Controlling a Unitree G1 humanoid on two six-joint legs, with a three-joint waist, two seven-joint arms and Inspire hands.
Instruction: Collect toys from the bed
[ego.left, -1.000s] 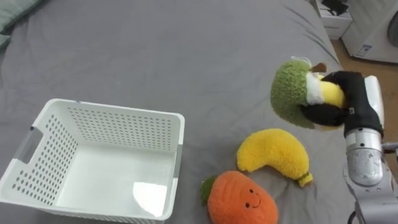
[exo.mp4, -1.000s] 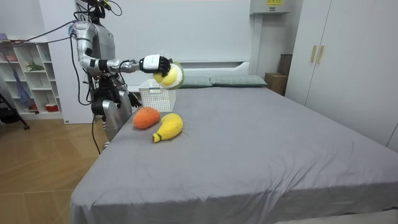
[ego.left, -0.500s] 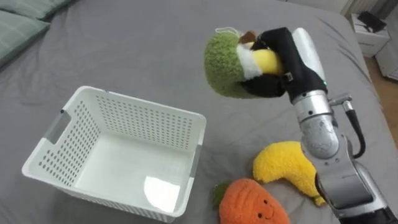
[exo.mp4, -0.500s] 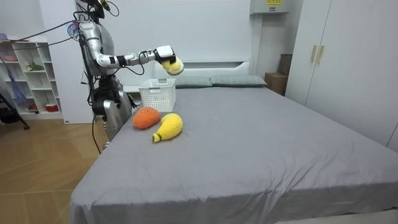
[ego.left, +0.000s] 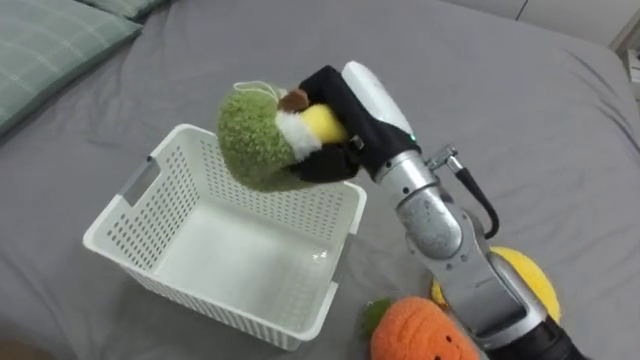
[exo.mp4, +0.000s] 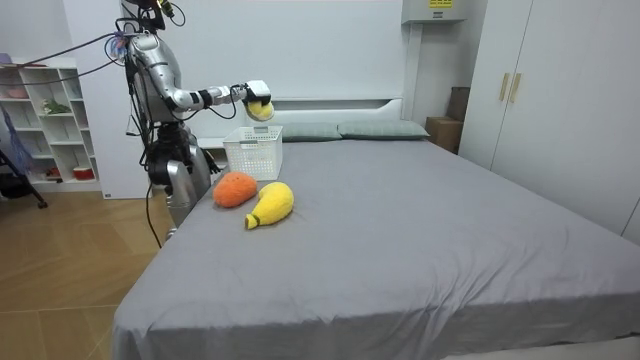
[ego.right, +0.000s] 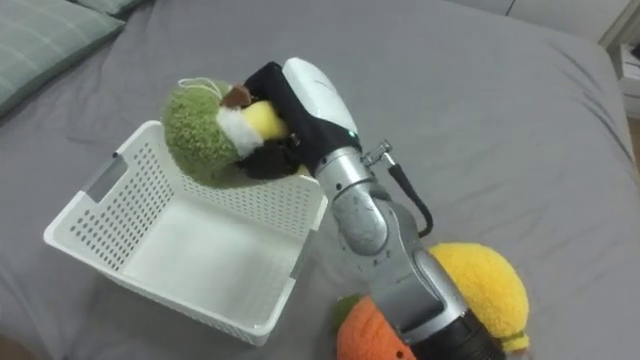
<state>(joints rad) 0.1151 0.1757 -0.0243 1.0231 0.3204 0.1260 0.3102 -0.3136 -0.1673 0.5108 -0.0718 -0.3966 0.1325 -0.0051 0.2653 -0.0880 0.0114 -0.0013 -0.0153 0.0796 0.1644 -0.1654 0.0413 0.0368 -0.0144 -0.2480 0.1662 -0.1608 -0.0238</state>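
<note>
The robot's right hand (ego.left: 345, 130), fingers curled tightly round a fuzzy green-and-yellow plush toy (ego.left: 255, 140), holds it in the air above the far side of a white perforated plastic basket (ego.left: 190, 290) standing on the grey bed (ego.left: 520, 120). The toy hangs over the basket's far rim rather than squarely over its middle. A release from here would probably clip that rim, and the toy could roll back onto the sheet beyond the basket. The plush pile may also snag on the fingers as they open, pulling the drop off line. If the forearm sinks too low, it could nudge the light basket askew. By count there are three plush toys. One is in the hand, and none is in the basket yet. A round orange plush toy with green leaves (ego.left: 425, 335) and a curved yellow plush toy (ego.right: 480, 285) lie to the right of the basket, near its corner. There is one basket, and two green checked pillows lie beyond the basket to its left.
</note>
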